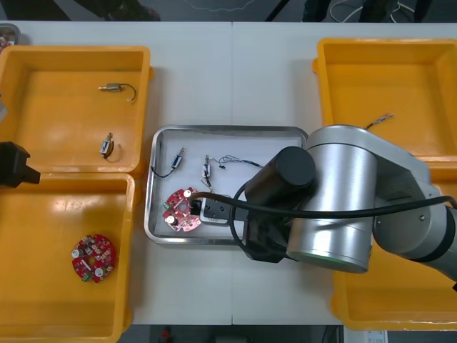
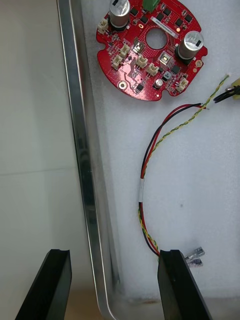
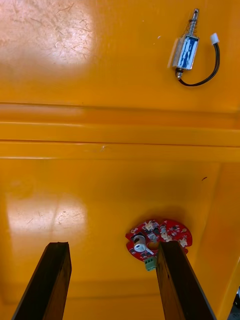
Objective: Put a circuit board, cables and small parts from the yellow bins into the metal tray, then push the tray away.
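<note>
The metal tray (image 1: 153, 207) sits mid-table between the yellow bins, white inside. In it lie a round red circuit board (image 1: 178, 209), a small metal part (image 1: 177, 158) with a black lead, and another part (image 1: 207, 169) joined to a thin cable (image 1: 239, 162). My right gripper (image 2: 114, 286) is open, and its fingers straddle the tray's near rim (image 2: 82, 150). Beyond them lie the board (image 2: 150, 45) and a red and yellow cable (image 2: 150, 165). My left gripper (image 3: 112, 287) hangs open over the left bins, to the left of a second board (image 3: 157, 237).
The left far bin (image 1: 71, 53) holds two small metal parts (image 1: 112, 88) (image 1: 107, 146). In the left near bin (image 1: 43, 214) is the second board (image 1: 93, 257). A thin cable (image 1: 378, 121) lies in the right far bin (image 1: 385, 50). My right arm covers the tray's near right corner.
</note>
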`<action>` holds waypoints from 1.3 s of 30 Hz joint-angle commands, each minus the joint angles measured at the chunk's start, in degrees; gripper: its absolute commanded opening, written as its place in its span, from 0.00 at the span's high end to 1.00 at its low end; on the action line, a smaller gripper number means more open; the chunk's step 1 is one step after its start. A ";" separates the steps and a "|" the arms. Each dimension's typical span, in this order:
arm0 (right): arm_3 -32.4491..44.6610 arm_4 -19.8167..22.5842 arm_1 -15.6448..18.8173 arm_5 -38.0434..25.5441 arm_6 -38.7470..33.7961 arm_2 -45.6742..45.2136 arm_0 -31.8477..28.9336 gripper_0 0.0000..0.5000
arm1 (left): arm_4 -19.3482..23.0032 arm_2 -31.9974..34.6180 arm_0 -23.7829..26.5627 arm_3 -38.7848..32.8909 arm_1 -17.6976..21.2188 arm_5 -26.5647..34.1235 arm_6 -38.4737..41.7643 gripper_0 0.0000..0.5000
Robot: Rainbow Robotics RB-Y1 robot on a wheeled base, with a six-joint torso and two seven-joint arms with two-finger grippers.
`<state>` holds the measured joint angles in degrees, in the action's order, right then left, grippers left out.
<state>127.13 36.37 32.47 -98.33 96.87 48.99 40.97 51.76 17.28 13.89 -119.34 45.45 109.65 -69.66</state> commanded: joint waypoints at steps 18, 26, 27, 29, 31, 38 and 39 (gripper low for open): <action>-11.29 -8.42 -8.65 5.26 3.50 10.60 2.98 0.00 | 0.63 2.94 -5.45 -5.64 3.24 0.35 -5.05 0.00; -14.89 -11.06 -11.12 6.49 3.67 12.98 2.98 0.00 | 0.63 2.94 -5.45 -5.64 3.24 0.35 -5.05 0.00; -15.07 -11.14 -11.20 6.66 3.67 13.06 2.98 0.00 | 0.63 2.94 -5.45 -5.64 3.24 0.35 -5.05 0.00; -16.12 -11.23 -11.38 7.81 3.59 13.77 3.07 0.00 | 0.63 2.94 -5.45 -5.64 3.24 0.35 -5.05 0.00; -16.65 -11.67 -11.47 8.42 3.67 14.29 3.07 0.00 | 0.63 2.94 -5.45 -5.64 3.24 0.35 -5.05 0.00; -17.79 -13.87 -11.38 8.42 3.59 15.96 3.51 0.00 | 0.63 2.94 -5.45 -5.64 3.24 0.35 -5.05 0.00; -17.97 -13.96 -11.38 8.42 3.67 15.96 3.60 0.00 | 0.63 2.94 -5.45 -5.64 3.24 0.35 -5.05 0.00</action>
<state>109.07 23.13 22.56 -90.39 98.85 63.86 42.45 51.97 18.40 9.64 -123.24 46.19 109.65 -69.66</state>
